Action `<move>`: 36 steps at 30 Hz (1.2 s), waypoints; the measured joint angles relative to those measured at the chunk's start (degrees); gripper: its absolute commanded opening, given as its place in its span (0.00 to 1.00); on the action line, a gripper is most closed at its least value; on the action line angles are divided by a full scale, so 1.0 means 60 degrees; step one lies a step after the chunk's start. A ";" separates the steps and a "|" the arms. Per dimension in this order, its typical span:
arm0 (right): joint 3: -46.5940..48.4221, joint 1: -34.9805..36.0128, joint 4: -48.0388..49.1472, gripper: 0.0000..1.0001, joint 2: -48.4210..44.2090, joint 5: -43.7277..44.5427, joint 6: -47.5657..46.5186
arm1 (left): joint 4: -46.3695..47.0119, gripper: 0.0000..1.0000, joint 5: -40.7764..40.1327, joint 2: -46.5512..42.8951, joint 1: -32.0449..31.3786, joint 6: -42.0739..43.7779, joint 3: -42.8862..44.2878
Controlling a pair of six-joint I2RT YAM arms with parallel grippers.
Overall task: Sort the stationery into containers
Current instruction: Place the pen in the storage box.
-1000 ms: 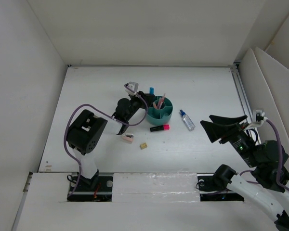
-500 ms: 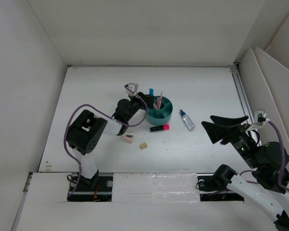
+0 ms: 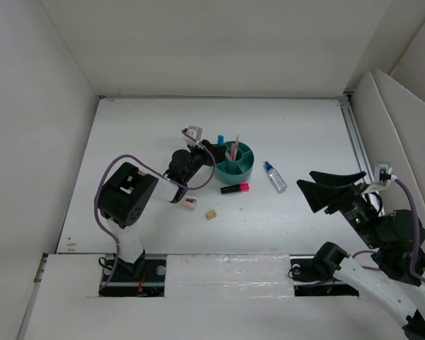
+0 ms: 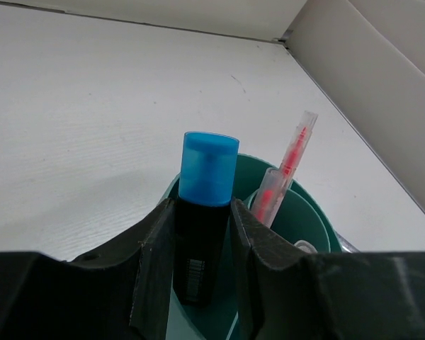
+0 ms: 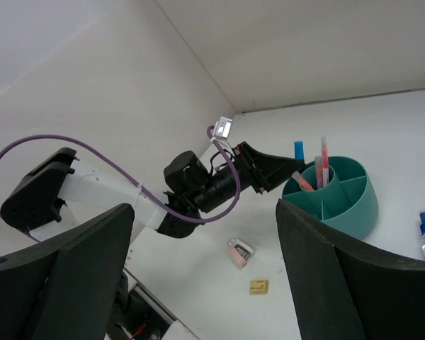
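Marker (image 4: 200, 237) clamped upright between left gripper (image 4: 202, 207) jaws, over organizer (image 4: 308, 218).

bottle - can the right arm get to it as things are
Probably yes. The bottle lies on the table right of the organizer, and nothing stands between it and the open right claw, which points its way.
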 measured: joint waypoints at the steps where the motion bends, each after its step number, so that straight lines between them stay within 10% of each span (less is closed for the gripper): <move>1: 0.0000 0.0000 0.0000 0.87 0.0000 0.0000 0.0000 | 0.0000 0.36 0.0000 -0.0033 0.0000 -0.0004 -0.0051; 12: 0.0000 0.0000 -0.0007 0.87 -0.0051 0.0000 -0.0058 | 0.0131 0.66 -0.0120 -0.1155 0.0000 -0.0102 -0.0503; 15: 0.0000 0.0000 -0.0007 0.87 -0.0087 0.0000 -0.0073 | 0.0135 1.00 -0.0295 -0.1519 0.0000 -0.0091 -0.0572; 27: 0.0000 0.0000 -0.0208 0.89 -0.0066 0.0011 -0.0124 | -0.5468 1.00 -0.2481 -0.4830 0.0004 -0.0987 0.0481; 36: 0.0004 0.0000 -0.0346 0.90 0.0998 0.0222 -0.0066 | -0.7603 1.00 -0.0729 -0.6849 -0.0361 -0.0739 0.0018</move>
